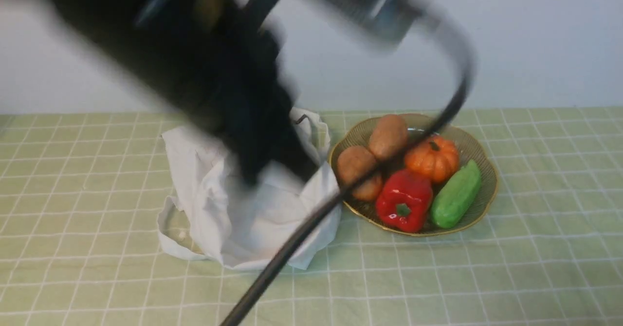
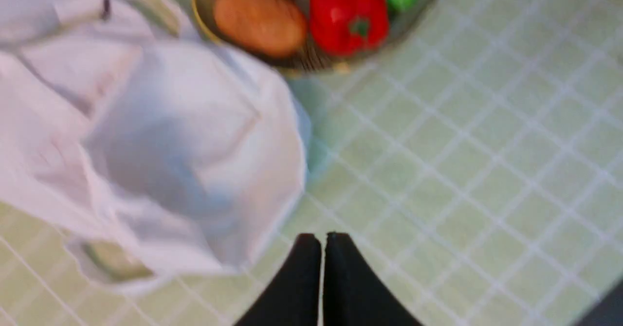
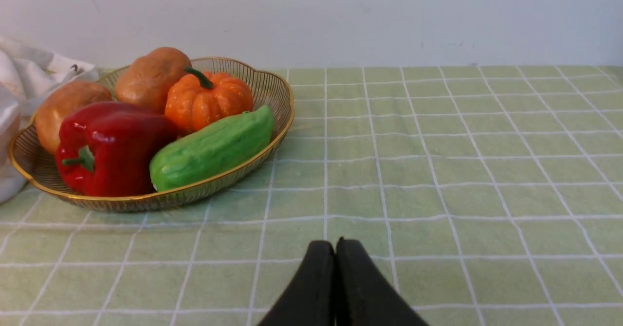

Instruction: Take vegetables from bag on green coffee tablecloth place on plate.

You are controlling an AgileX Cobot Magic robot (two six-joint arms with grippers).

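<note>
Cucumber [image 1: 456,194], bright green and bumpy, lies in the plate [image 1: 490,190] on the side farthest from the bag [image 1: 253,224]. It leans against the rim with one end by the orange pumpkin [image 1: 432,158] and its flank beside the red pepper [image 1: 404,199]. Two brown potatoes [image 1: 388,136] fill the part of the plate nearest the bag.

The right claw [image 3: 335,245] has its two black fingers pressed together with nothing between them. It sits low over the green checked tablecloth [image 3: 462,170] that covers the tabletop. The plate and the cucumber lie ahead of this claw and off to one side, well apart from it.

The left claw [image 2: 323,241] is likewise closed tight and empty. The crumpled white bag is spread just ahead of it, and the plate stands beyond the bag, its near rim touching or just beside the cloth. Only a tip of the cucumber shows from here, at the far side of the plate from this claw.

In the front view the left arm [image 1: 209,68] is a dark blur above the bag, and a black cable [image 1: 292,248] crosses in front of the plate.
</note>
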